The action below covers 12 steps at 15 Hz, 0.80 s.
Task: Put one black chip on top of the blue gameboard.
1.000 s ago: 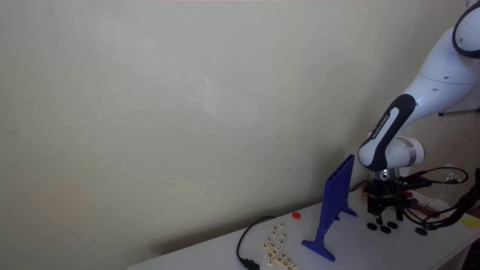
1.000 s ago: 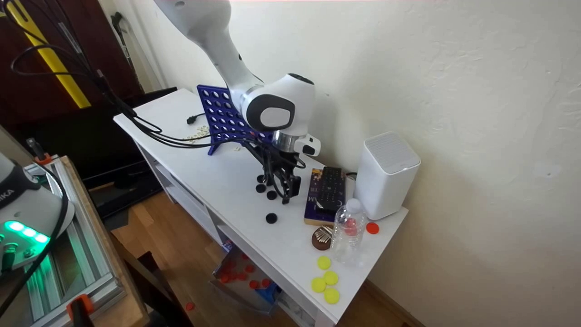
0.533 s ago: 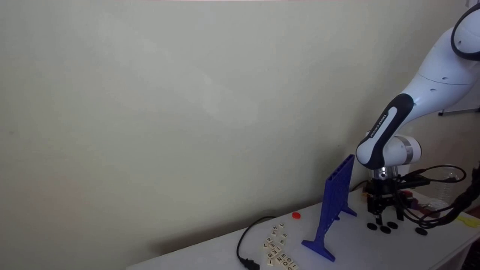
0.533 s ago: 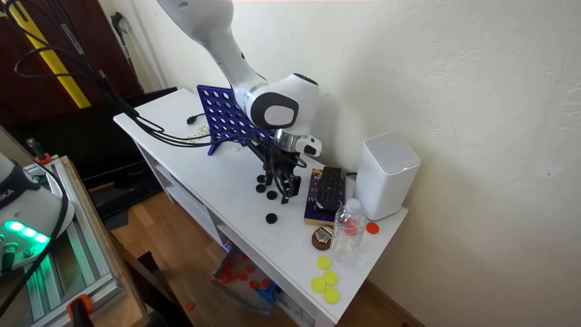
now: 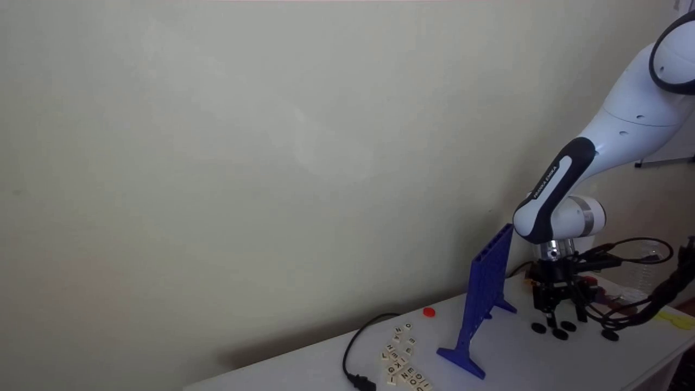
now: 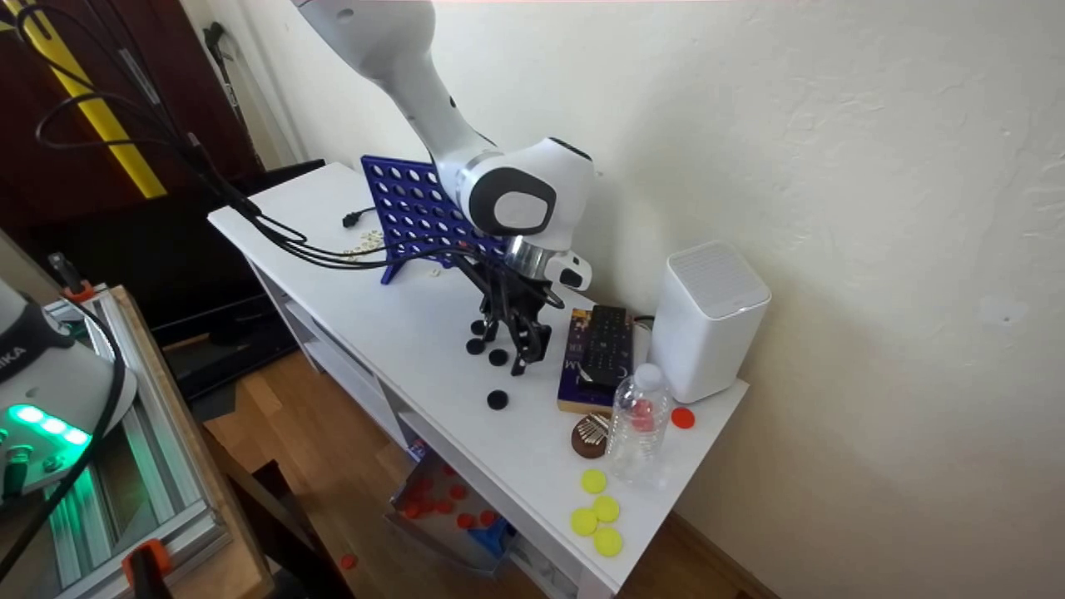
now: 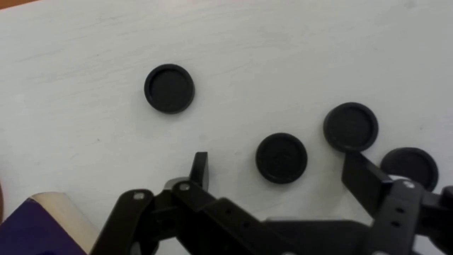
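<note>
In an exterior view, from the left, lie a cord (image 5: 361, 382), letter tiles (image 5: 398, 365), legible only here, and a red chip (image 5: 429, 312); then the board (image 5: 487, 277) stands upright on the table (image 5: 543, 365), nearly edge-on. In an exterior view its round holes show, partly behind the arm (image 6: 441, 125); only there does a bin (image 6: 441, 539) appear, below the table, left of a bottle (image 6: 639, 433) and a white box (image 6: 707, 333). In the wrist view, a black chip (image 7: 169, 89) lies at left; the gripper (image 7: 276, 156) gapes wide, its fingers (image 7: 364, 182) either side of another black chip (image 7: 281, 158), with a gap to each; two more lie right, both partly behind a finger. The chip between lies flat, hollow face up. The board's slotted edge points up, its length running across the table toward the wall (image 5: 217, 163).
</note>
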Tool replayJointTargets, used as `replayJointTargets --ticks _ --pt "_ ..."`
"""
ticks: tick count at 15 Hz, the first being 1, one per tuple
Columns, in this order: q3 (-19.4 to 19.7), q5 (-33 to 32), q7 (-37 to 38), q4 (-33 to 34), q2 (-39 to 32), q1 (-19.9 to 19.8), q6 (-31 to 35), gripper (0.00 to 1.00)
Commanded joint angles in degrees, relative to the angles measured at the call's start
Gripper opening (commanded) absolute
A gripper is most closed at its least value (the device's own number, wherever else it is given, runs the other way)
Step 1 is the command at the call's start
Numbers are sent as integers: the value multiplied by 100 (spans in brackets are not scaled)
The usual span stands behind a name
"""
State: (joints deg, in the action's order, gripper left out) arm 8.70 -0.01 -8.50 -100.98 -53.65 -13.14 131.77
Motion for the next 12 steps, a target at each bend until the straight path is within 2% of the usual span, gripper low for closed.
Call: replayJointTargets --ticks 1,4,9,10,12 --pt "-79 -77 -47 283 -184 -104 -256 67" --pt "-78 -83 -49 376 -205 -108 -400 45" --pt "-70 -99 -48 491 -250 -109 -568 35" --pt "-70 -102 -53 499 -254 -108 -581 31" --pt "-75 -99 -66 550 -280 -120 -635 10"
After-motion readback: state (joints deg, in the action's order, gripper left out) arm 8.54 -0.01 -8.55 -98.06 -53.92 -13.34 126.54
